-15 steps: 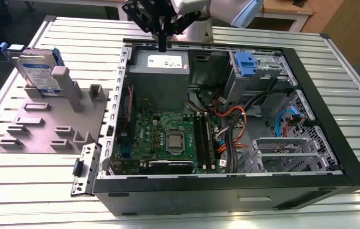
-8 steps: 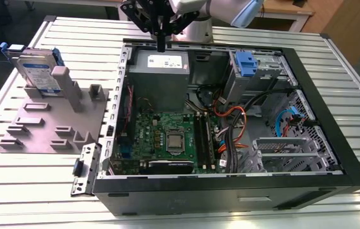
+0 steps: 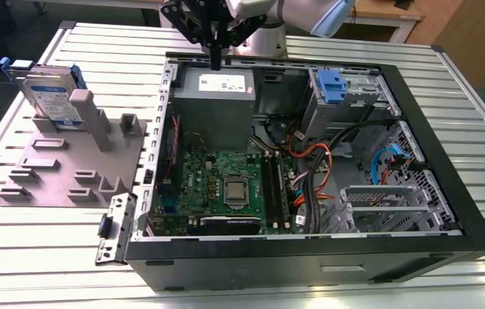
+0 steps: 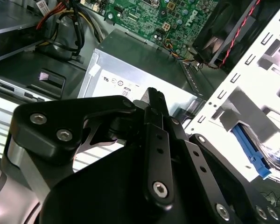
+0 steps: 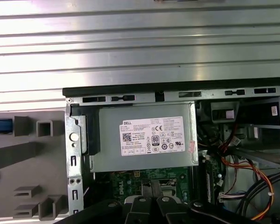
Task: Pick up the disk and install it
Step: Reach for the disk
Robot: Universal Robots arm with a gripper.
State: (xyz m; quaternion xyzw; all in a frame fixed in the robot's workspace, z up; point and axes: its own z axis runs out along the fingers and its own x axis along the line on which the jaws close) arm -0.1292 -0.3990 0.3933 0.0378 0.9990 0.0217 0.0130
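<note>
The disk [image 3: 51, 96], silver with a white-and-blue label and blue rails, stands upright in a slot of the grey fixture [image 3: 67, 170] on the exterior view's left. My gripper [image 3: 217, 62] hangs well away from it, above the back rim of the open computer case [image 3: 311, 248], right over the grey power-supply box [image 3: 217, 96]. Its black fingers are shut together with nothing between them. In both wrist views the closed fingertips [image 4: 155, 95] [image 5: 149, 203] point down at the power-supply box [image 5: 144, 142].
Inside the case lie the green motherboard [image 3: 225, 183], cable bundles [image 3: 320, 161] and a metal drive bay with a blue latch [image 3: 332, 87] at the back right. The case and fixture rest on a ribbed metal table [image 3: 45, 251]. The arm's base [image 3: 264, 42] stands behind the case.
</note>
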